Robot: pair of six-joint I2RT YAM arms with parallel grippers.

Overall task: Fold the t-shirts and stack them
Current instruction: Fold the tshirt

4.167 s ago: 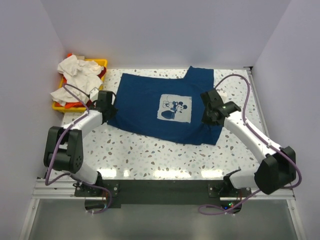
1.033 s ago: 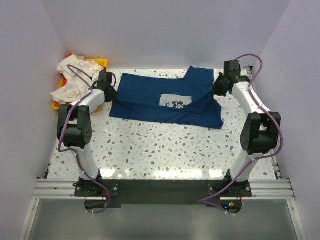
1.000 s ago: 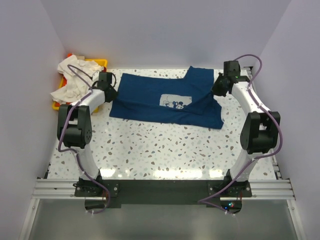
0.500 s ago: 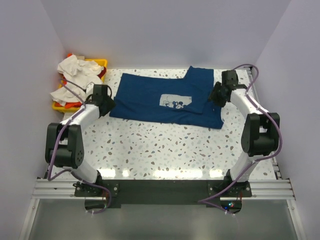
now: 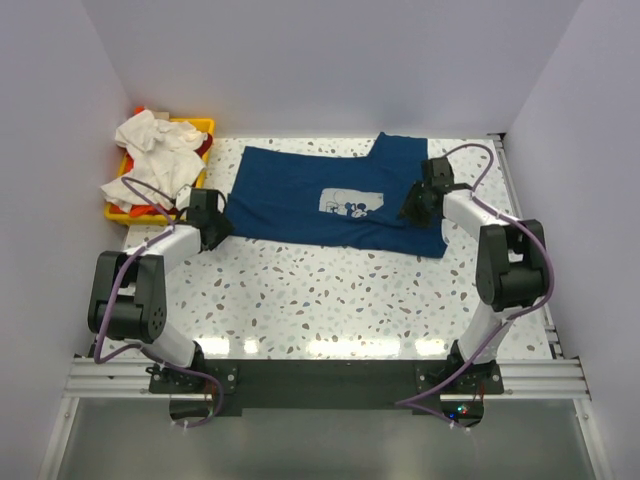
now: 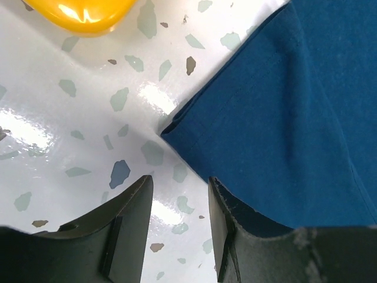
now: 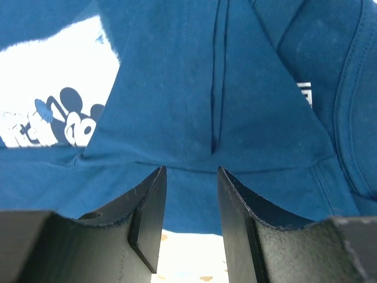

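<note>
The dark navy t-shirt (image 5: pixel 300 200) lies on the table with only its near strip folded over, its pale cartoon print (image 5: pixel 350 207) showing at the fold. My left gripper (image 5: pixel 214 226) is open just off the shirt's near left corner (image 6: pixel 172 127), and nothing sits between its fingers (image 6: pixel 131 218). Over the shirt's right part, my right gripper (image 5: pixel 412 206) is also open and empty. In the right wrist view, navy cloth (image 7: pixel 235 88) and the print (image 7: pixel 53 100) lie beyond the gripper (image 7: pixel 191 203). White t-shirts (image 5: pixel 150 140) and orange-red cloth (image 5: pixel 148 210) are heaped at the far left.
A yellow plastic tray (image 5: pixel 203 126) holds the heap at the far left corner, and its edge (image 6: pixel 82 12) shows in the left wrist view. The speckled table (image 5: pixel 330 290) stretches towards the arm bases. Pale walls close in the back and both sides.
The shirt, flat four seconds ago, is now partly folded front to back. Over the last second both grippers opened and drew back towards the near side.
</note>
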